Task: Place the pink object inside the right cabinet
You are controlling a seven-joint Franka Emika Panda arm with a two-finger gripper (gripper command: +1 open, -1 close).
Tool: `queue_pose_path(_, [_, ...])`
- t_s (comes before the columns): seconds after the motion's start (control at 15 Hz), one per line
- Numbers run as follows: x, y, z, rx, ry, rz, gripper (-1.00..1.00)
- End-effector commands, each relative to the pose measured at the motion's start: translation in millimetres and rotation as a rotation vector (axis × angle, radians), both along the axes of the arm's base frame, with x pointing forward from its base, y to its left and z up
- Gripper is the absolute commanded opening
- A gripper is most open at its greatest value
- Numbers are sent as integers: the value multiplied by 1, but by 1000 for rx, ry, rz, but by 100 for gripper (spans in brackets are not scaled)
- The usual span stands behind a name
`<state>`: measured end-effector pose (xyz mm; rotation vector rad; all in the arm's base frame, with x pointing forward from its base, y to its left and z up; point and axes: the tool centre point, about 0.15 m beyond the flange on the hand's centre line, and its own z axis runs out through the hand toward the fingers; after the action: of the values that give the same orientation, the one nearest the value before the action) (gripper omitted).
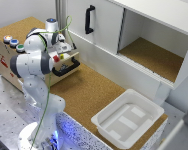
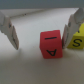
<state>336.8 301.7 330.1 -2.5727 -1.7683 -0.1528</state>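
Lining up on the pink object

We are holding the tool (image 2: 41,31) wide, the pink object (image 2: 51,44) sitting between its fingers beside the yellow block (image 2: 77,40), well apart from the right cabinet (image 1: 153,55).

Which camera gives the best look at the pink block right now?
The wrist view: the pink block fills the middle of the picture, between the open claw fingers, beside a yellow block. In the exterior view it looks small, just under the claw.
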Motion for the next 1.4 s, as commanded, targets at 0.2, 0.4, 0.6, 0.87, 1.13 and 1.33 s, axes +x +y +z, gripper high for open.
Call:
queue_pose_path(0.2, [2, 0, -6, -28, -16, -79, -100])
queue_pose_path(0.4, [9, -14, 30, 60, -8, -215, -100])
queue_pose_path(0.6, [14, -39, 93, 74, -108, -348, -100])
queue_pose_path(0.87, [14, -89, 155, 68, -192, -569, -100])
queue_pose_path(1.13, [4, -162, 164, 45, -217, -791, -100])
queue_pose_path(1.33, [-2, -223, 151, 83, -226, -961, -100])
